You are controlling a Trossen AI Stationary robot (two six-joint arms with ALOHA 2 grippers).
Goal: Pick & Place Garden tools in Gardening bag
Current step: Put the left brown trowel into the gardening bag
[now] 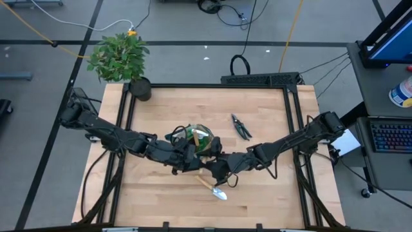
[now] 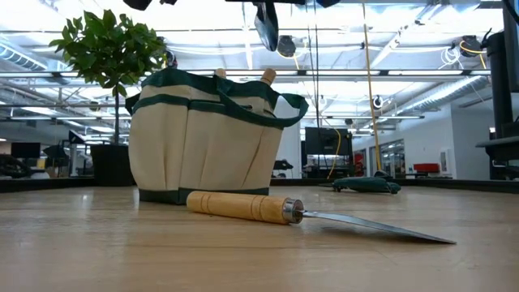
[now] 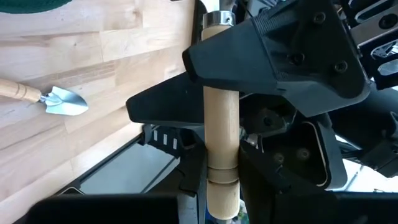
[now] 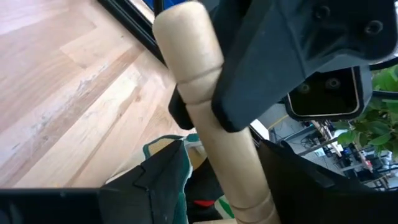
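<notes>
While the wooden-handled tool (image 4: 205, 106) hangs above the gardening bag (image 2: 203, 138), the entry for this step reads: pass it from the left claw to the right.

- Item in hand: wooden-handled tool, metal end (image 2: 266, 26) pointing down over the bag. Advice: keep it steady, and let go with the left claw only once the right one grips it.
- Right claw (image 1: 217, 169): closing around the handle, a dark finger on either side (a half-open spread, wider than the handle).
- Left claw (image 1: 183, 153): crowded close against the same handle just beside the bag. It grips the handle.
- Gardening bag: upright, mid-worktop.
- Trowel (image 2: 243, 206): flat on the worktop (image 1: 270, 193), near side of the bag, untouched.
- Pruning shears (image 1: 241, 126): to the far right of the bag, well apart from both claws.
</notes>
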